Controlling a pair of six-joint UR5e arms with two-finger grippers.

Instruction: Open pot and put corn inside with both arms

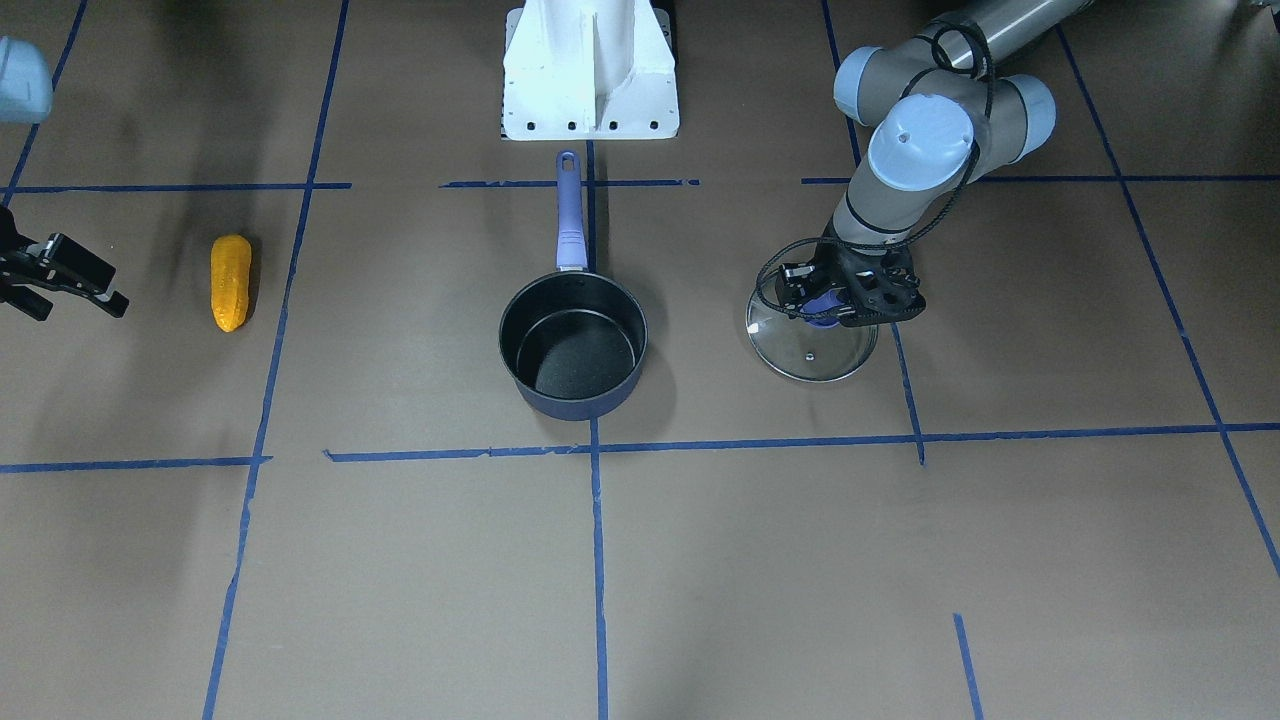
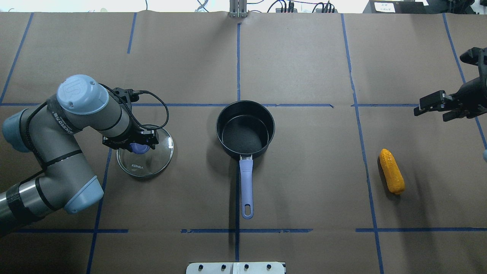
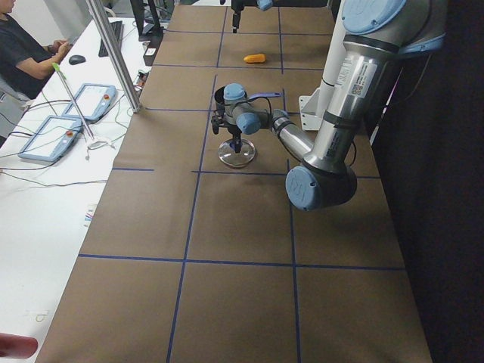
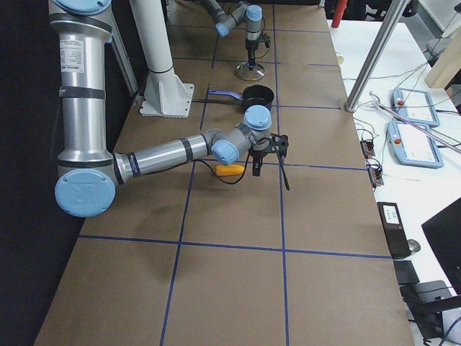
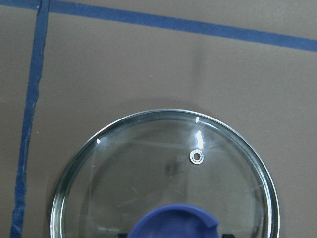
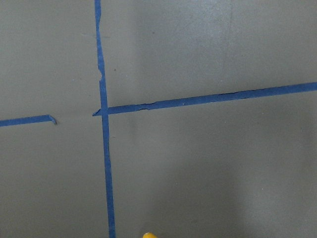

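Note:
The pot (image 2: 245, 131) stands uncovered mid-table, its black inside bare and its lavender handle (image 2: 246, 182) pointing at the robot base. It also shows in the front view (image 1: 573, 345). The glass lid (image 2: 146, 161) lies flat on the table to the robot's left. My left gripper (image 2: 131, 145) stands over it, shut on its purple knob (image 5: 173, 223). The corn (image 2: 392, 171) lies on the table at the robot's right and also shows in the front view (image 1: 231, 282). My right gripper (image 2: 466, 97) hovers beyond the corn near the table's end. It looks open and empty.
The white robot base (image 1: 590, 70) stands behind the pot handle. Blue tape lines grid the brown table. An operators' desk with pendants (image 3: 76, 113) and metal poles (image 4: 374, 58) runs along the far side.

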